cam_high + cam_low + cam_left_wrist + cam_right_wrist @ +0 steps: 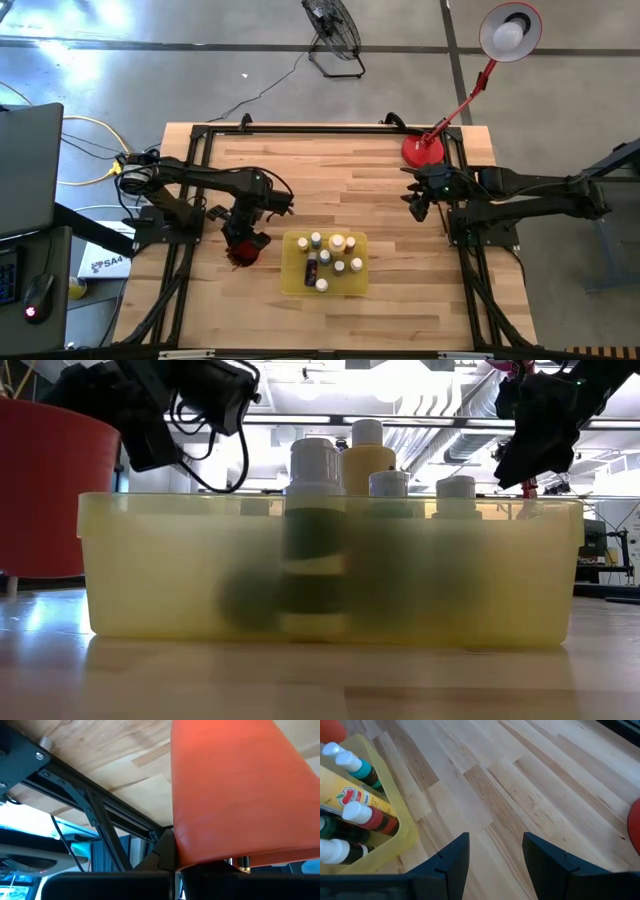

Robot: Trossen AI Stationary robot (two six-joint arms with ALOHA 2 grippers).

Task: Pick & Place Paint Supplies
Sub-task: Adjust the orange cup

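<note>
Overhead, the yellow tray [293, 282] sits on the wooden tabletop [330, 180] toward the near edge, holding a cluster of paint bottles [333, 260] with pale caps. The left gripper [246, 243] is just left of the tray, over a red cup [243, 253], its fingers pressed together; from this view I cannot tell whether it grips the cup or only covers it. The right gripper [418, 203] hangs over bare wood well to the right of the tray, near the red base of a desk lamp [423, 150], holding nothing.

From tabletop height, the tray's translucent wall [150, 560] fills the middle. Bottle caps rise above its rim: a white-capped bottle [315, 465], a taller yellowish bottle [367, 455] behind it, and two shorter ones to the right. The red cup [50, 490] hangs above the table at the left edge, with the left arm's dark body above it.

The left wrist camera shows the red cup's wall [240, 795] very close, against the tabletop and the black frame.

The right wrist camera shows that arm's two dark fingers [455, 862] spread apart over bare planks, with a corner of the tray [405, 837] and several capped bottles [367, 817] standing inside it.
</note>
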